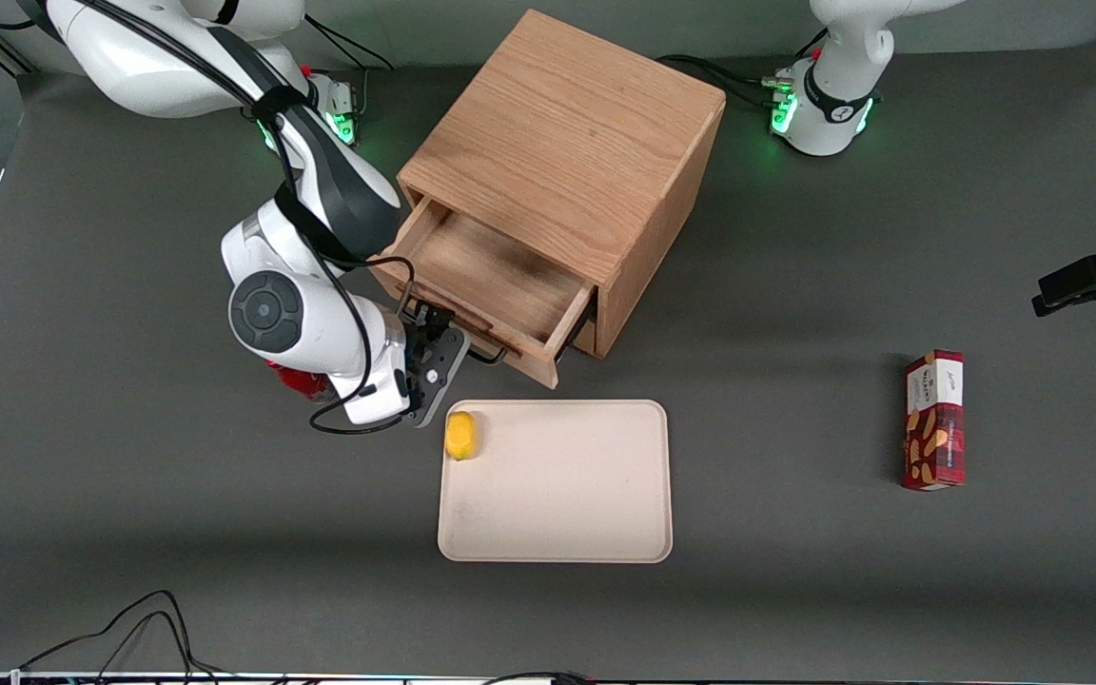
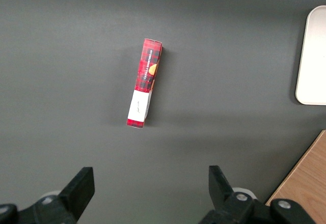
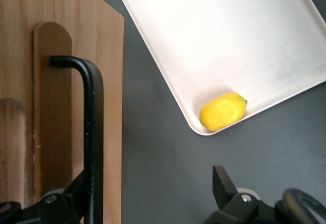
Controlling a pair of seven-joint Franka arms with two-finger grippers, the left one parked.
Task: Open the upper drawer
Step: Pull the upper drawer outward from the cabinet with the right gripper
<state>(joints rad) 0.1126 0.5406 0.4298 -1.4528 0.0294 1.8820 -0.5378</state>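
The wooden cube cabinet (image 1: 567, 143) stands in the middle of the table. Its upper drawer (image 1: 496, 271) is pulled out toward the front camera and its inside is bare. My right gripper (image 1: 431, 350) is at the drawer's front, next to the black wire handle (image 1: 483, 355). In the right wrist view the gripper (image 3: 150, 183) is open with its fingers wide apart. The black handle (image 3: 93, 132) runs along the drawer front (image 3: 109, 81) close by one finger. The lower drawer is hidden under the upper one.
A cream tray (image 1: 557, 533) lies nearer the front camera than the drawer, with a yellow lemon (image 1: 460, 435) in its corner by the gripper; both show in the right wrist view, tray (image 3: 229, 40) and lemon (image 3: 222, 112). A red snack box (image 1: 934, 419) lies toward the parked arm's end.
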